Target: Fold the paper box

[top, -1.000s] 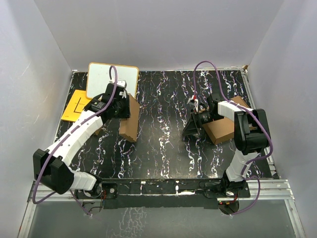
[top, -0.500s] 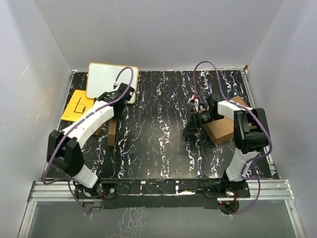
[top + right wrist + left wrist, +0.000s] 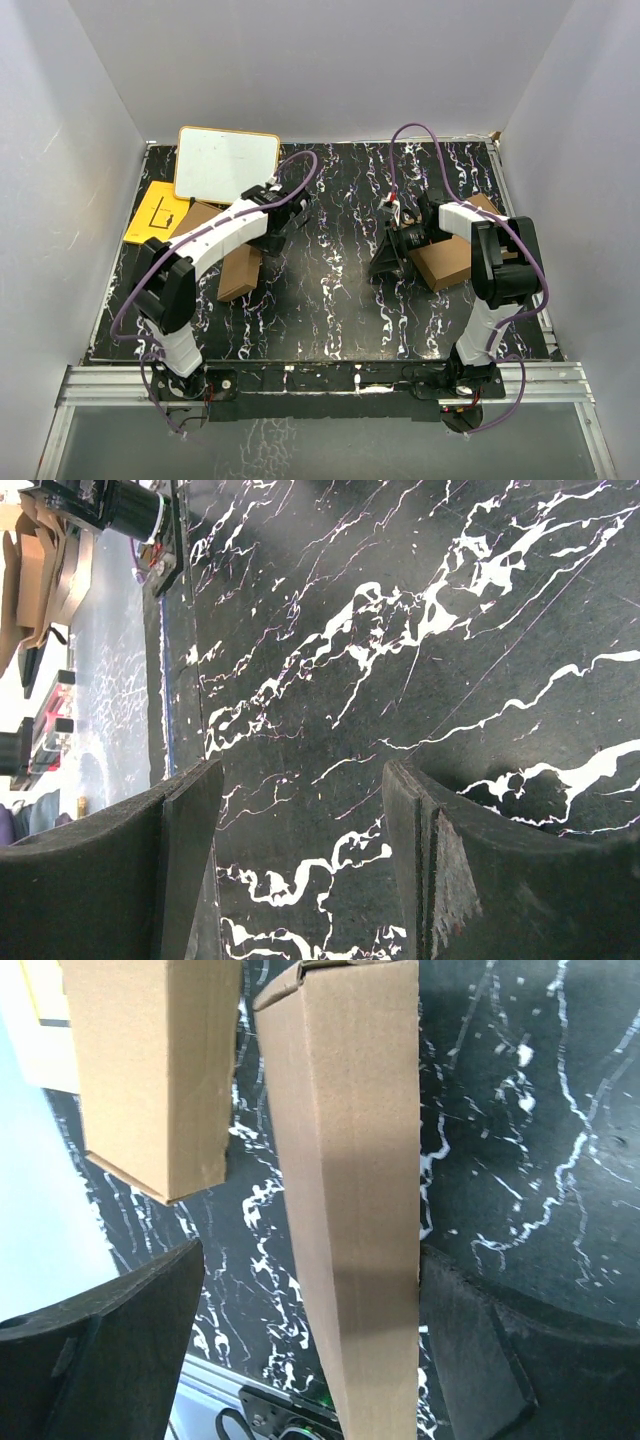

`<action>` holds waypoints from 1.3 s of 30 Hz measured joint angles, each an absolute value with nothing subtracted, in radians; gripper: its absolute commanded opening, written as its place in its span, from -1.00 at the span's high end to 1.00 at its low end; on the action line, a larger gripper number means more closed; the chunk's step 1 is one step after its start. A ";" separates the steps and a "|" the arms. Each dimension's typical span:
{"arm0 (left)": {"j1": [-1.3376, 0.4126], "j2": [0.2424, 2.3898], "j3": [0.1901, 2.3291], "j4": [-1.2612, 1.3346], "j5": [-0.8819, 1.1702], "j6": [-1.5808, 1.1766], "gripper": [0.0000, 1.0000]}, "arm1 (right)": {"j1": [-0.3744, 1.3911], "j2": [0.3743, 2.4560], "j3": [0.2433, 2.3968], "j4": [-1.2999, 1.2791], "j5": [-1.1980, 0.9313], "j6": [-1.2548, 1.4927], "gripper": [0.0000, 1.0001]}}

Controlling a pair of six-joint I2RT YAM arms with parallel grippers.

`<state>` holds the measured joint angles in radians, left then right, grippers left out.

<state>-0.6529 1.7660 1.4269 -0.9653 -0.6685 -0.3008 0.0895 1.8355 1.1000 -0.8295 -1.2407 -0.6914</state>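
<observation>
Brown paper box [image 3: 238, 278], black white-veined table [image 3: 330, 300]

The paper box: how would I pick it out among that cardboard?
Find the white board at the black table's far left corner. Nearer than it, under the left arm, lie two brown boxes; the paper box is the thinner, shallower one, closer to the front edge than the chunky box.

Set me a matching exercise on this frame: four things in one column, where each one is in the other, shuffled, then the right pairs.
1 whiteboard
2 yellow sheet
3 paper box
4 right gripper

A over the marbled table, nothing between its open fingers
B far left corner
C between the left gripper's open fingers
D left edge, just nearer than the whiteboard

Pairs: 1-B, 2-D, 3-C, 4-A
</observation>
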 measured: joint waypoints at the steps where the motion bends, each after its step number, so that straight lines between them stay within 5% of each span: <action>1: -0.653 1.765 1.429 -0.962 -0.654 -0.301 -0.74 | 0.089 1.835 1.102 -0.834 -1.240 -0.695 -0.40; 10: -0.650 1.647 1.387 -0.878 -0.485 -0.302 -0.77 | 0.089 1.835 1.105 -0.852 -1.237 -0.715 -0.40; 19: -0.634 1.529 1.192 -0.595 -0.094 -0.349 -0.78 | 0.089 1.818 1.105 -0.859 -1.172 -0.730 -0.41; 27: -0.409 1.375 0.962 -0.281 0.199 -0.456 -0.90 | 0.089 1.605 1.124 -0.826 -0.967 -0.689 -0.51; 32: -0.301 1.281 0.997 -0.207 0.258 -0.469 -0.95 | 0.079 1.536 1.314 -0.834 -0.797 -0.659 -0.98; 39: -0.224 1.240 1.292 -0.186 0.286 -0.471 -0.95 | -0.036 1.470 1.627 -0.769 -0.706 -0.500 -0.97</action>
<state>-0.2241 1.2396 1.2919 -0.1856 0.2859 -0.4706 -0.0364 1.4704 1.6268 -0.7689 -0.7063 -0.4995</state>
